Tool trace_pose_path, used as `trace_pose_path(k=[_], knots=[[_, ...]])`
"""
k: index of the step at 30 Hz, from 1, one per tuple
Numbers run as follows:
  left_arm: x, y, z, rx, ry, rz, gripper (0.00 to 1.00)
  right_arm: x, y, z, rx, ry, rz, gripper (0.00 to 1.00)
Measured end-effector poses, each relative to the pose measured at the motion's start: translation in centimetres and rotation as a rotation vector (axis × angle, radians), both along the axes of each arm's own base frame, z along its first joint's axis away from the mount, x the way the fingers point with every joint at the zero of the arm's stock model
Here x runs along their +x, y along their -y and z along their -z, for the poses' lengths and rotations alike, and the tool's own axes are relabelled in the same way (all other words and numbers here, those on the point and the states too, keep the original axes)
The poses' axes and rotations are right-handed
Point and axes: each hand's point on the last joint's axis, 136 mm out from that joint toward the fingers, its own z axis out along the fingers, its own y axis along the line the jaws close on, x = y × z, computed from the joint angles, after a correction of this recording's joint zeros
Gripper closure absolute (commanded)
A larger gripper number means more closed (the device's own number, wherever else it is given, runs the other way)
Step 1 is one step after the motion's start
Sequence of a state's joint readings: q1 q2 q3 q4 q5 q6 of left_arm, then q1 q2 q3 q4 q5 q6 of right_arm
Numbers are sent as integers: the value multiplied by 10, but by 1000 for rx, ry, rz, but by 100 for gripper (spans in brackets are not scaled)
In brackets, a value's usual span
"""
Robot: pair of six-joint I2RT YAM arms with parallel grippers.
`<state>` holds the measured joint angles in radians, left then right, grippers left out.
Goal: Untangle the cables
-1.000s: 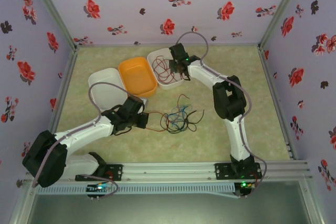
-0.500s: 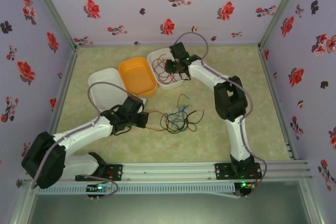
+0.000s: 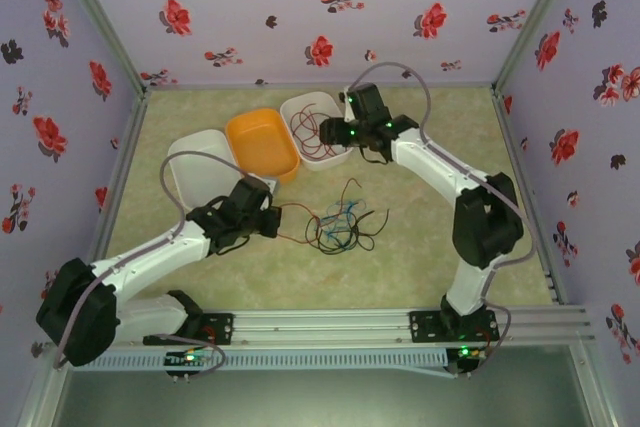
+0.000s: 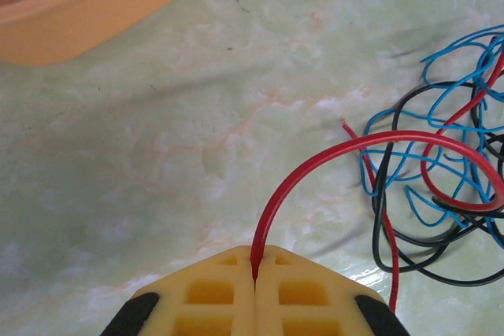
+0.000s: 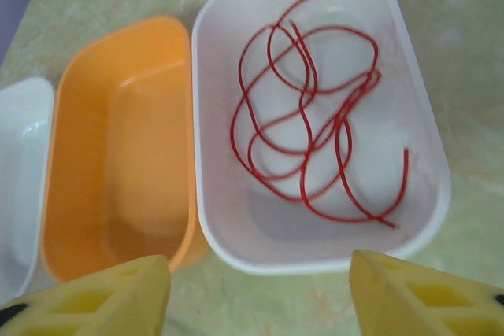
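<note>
A tangle of red, black and blue cables (image 3: 342, 226) lies mid-table, also seen as the bundle (image 4: 445, 179) in the left wrist view. My left gripper (image 3: 272, 221) is shut on a red cable (image 4: 315, 171) that arches from its yellow fingertips (image 4: 236, 289) into the tangle. Loose red cables (image 5: 315, 116) lie coiled in a white tray (image 5: 216, 226); from above, the same tray (image 3: 298, 107) stands at the back. My right gripper (image 3: 330, 133) hovers open at that tray's near edge, its yellow fingers (image 5: 118, 293) spread wide with nothing between them.
An orange tray (image 3: 262, 145) stands left of the white one, and a second white tray (image 3: 200, 172) left of that. In the right wrist view the orange tray (image 5: 110, 155) is empty. Flowered walls enclose the table on three sides.
My right arm has risen and turned, its gripper still at the white tray. The left gripper has kept its hold on the red cable and barely moved.
</note>
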<state>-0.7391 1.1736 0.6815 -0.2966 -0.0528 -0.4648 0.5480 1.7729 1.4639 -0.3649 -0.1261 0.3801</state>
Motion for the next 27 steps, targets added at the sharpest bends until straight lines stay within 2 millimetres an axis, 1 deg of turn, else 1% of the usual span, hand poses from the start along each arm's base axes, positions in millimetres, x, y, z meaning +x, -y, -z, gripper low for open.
trace_pose_path(k=[3, 4, 5, 6, 7, 9, 11, 13, 16, 23, 27], knots=[[2, 0, -8, -11, 12, -3, 100, -23, 11, 16, -51, -44, 4, 33], [3, 0, -10, -14, 17, -5, 100, -32, 16, 24, -81, -62, 8, 30], [4, 0, -12, -17, 21, -8, 100, -41, 20, 31, -105, -84, 18, 21], [5, 0, -13, -16, 24, -11, 100, -50, 24, 37, -126, -103, 28, 15], [6, -1, -15, -16, 27, -16, 100, -58, 28, 43, -152, -119, 37, 12], [8, -2, -16, -16, 30, -21, 100, -72, 37, 50, -190, -142, 52, 1], [9, -3, -18, -13, 33, -26, 100, -84, 45, 54, -225, -152, 73, 1], [11, -3, -21, -15, 37, -32, 100, -92, 52, 56, -253, -155, 91, 1], [13, -3, -25, -21, 45, -36, 100, -98, 58, 60, -284, -160, 115, 1], [19, 1, -38, -40, 68, -40, 100, -110, 59, 82, -319, -206, 125, 1], [21, 0, -41, -40, 74, -46, 100, -114, 57, 98, -330, -241, 123, 1]])
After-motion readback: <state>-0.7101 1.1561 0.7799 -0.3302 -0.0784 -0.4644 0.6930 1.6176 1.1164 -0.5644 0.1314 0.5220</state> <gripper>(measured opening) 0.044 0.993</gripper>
